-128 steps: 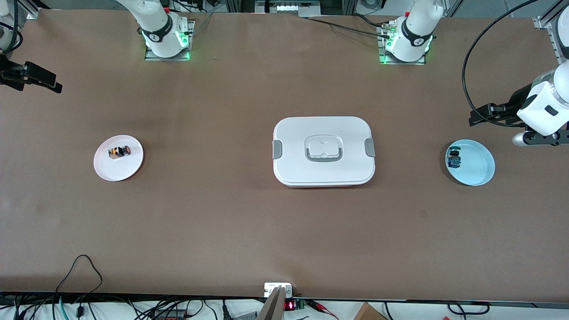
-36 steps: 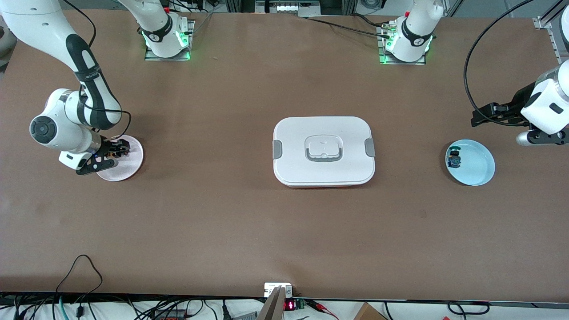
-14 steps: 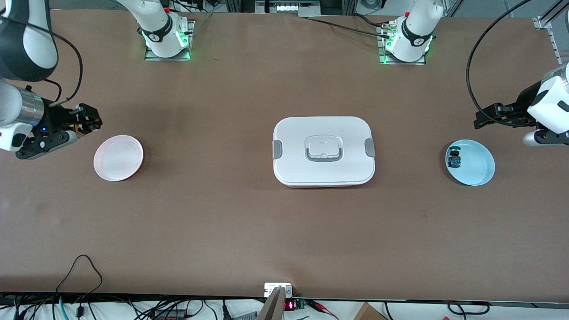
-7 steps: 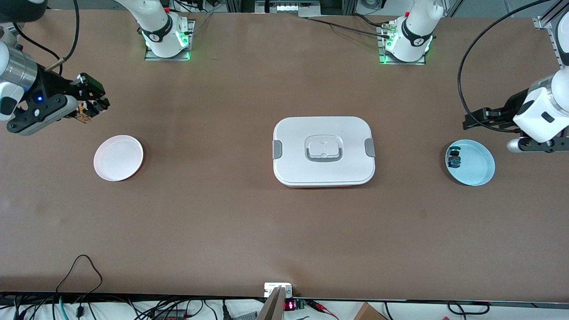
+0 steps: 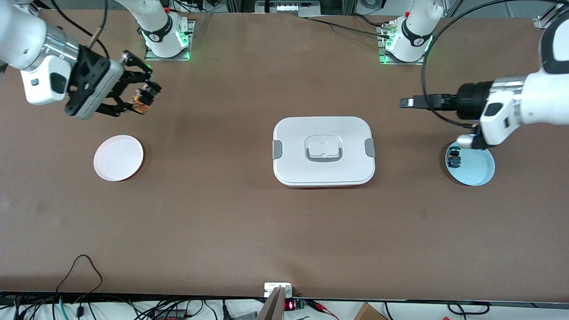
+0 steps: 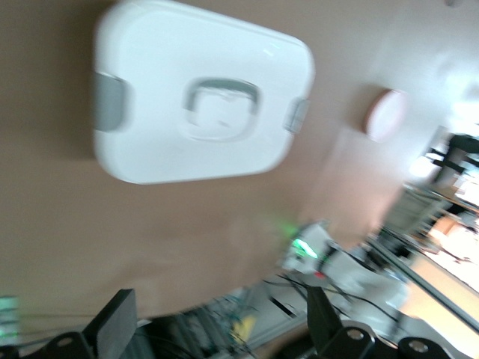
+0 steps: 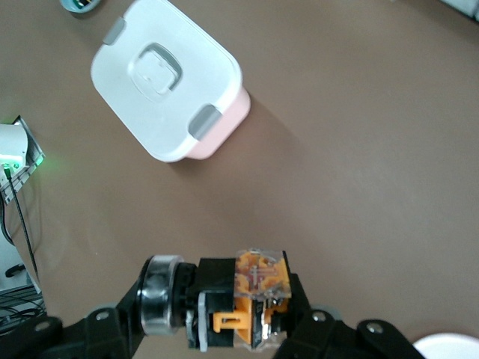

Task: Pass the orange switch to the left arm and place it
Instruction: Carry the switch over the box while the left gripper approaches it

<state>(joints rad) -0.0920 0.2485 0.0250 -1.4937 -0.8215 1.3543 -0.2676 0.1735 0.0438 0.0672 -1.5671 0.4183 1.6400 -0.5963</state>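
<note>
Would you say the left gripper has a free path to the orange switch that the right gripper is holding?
Probably yes: the left gripper is open, the right gripper holds the switch aloft, and the box lies nearer the camera than the line between them.

Both big robot arms have smooth white shells with black bands at the joints. Each round white base glows green underneath and sits on a grey metal plate. The right arm (image 5: 26,42) has a shiny silver ring at its wrist. The left arm (image 5: 524,106) trails a long black cable.
</note>
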